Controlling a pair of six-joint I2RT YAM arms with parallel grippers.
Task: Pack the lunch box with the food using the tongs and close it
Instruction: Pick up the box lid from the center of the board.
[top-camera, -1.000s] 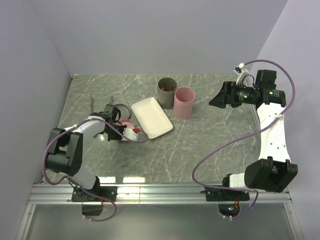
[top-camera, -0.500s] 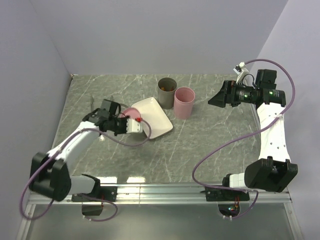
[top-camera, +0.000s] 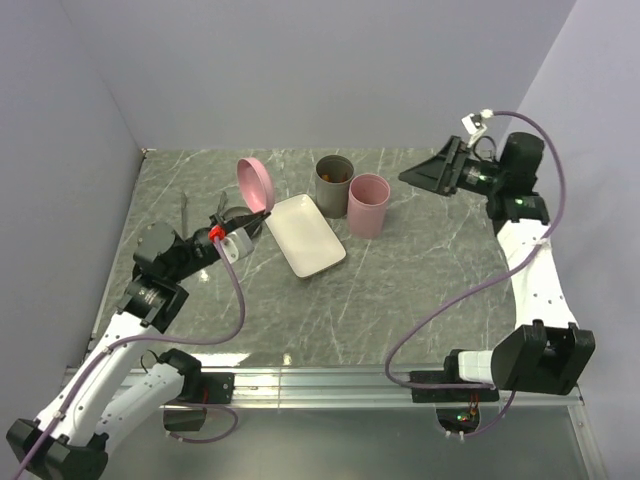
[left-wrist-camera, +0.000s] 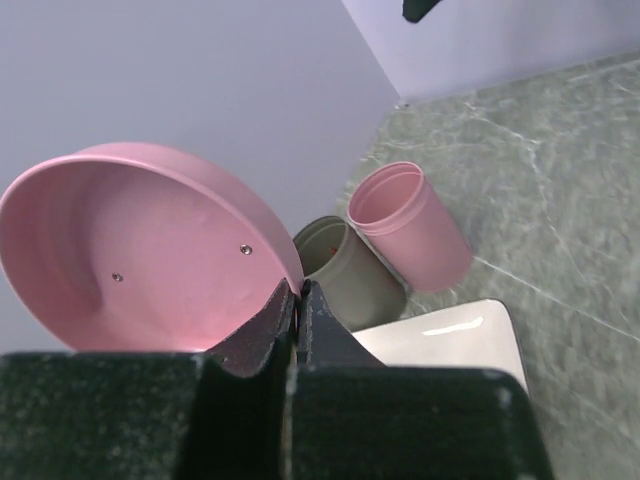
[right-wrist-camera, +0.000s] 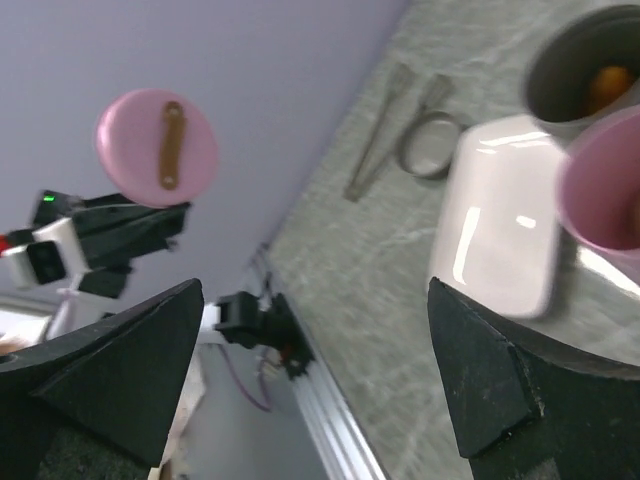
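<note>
The pink lid (left-wrist-camera: 140, 255) is clenched by its rim in the left gripper (left-wrist-camera: 298, 290), held high. The lunch box (top-camera: 333, 180), food (right-wrist-camera: 600, 85) apparently inside, is stood ahead-right below it, about midway to the wide-open right gripper (top-camera: 425, 172).

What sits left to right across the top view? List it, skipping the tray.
tongs → pink lid → grey lunch box → pink canister → right end effector
</note>
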